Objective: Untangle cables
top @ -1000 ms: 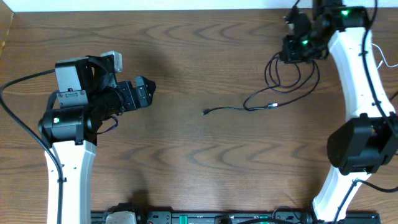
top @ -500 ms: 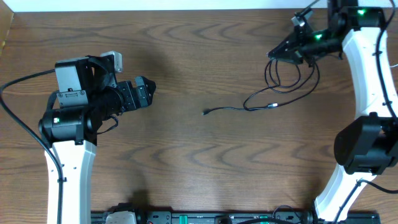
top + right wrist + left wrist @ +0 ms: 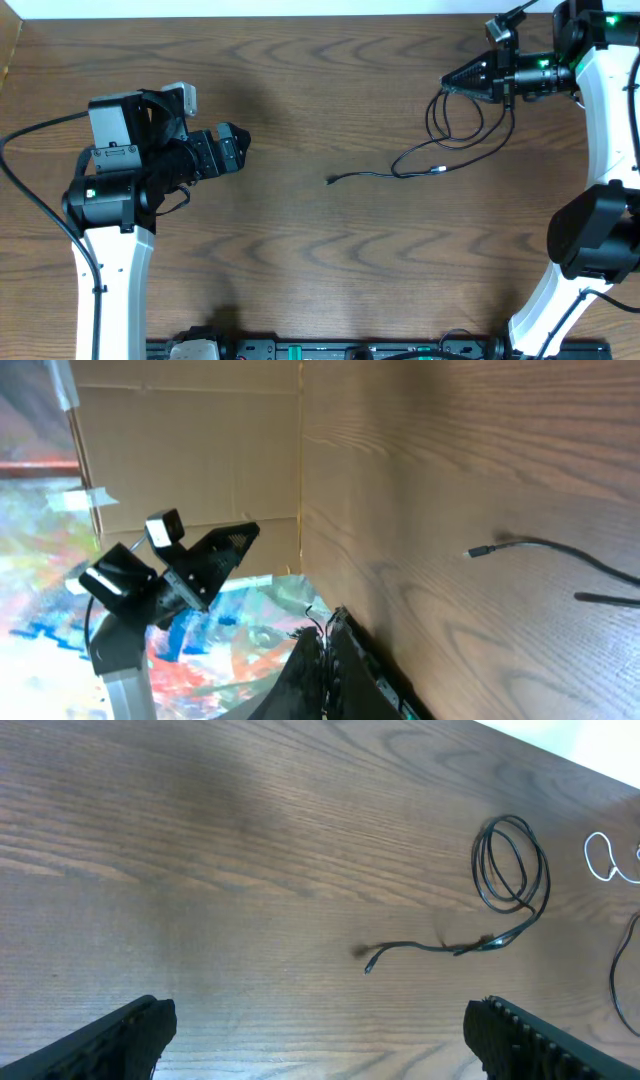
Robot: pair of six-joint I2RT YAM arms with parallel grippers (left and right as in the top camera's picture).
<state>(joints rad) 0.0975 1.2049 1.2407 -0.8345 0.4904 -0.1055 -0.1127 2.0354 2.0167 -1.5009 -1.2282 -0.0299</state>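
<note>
Over on the right side of the table [image 3: 330, 280], the right gripper [image 3: 450, 82] is pinched shut high above the black cable [image 3: 398, 172] loops (actual grip can't be told), the wide-open left gripper [image 3: 240, 150] is set well apart, and the tail is stretched leftward, plug end [image 3: 331, 180] pointed its way.

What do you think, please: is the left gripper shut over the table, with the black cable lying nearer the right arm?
Not shut: the left wrist view shows the left gripper open over the table, with the black cable lying nearer the right arm.
</note>
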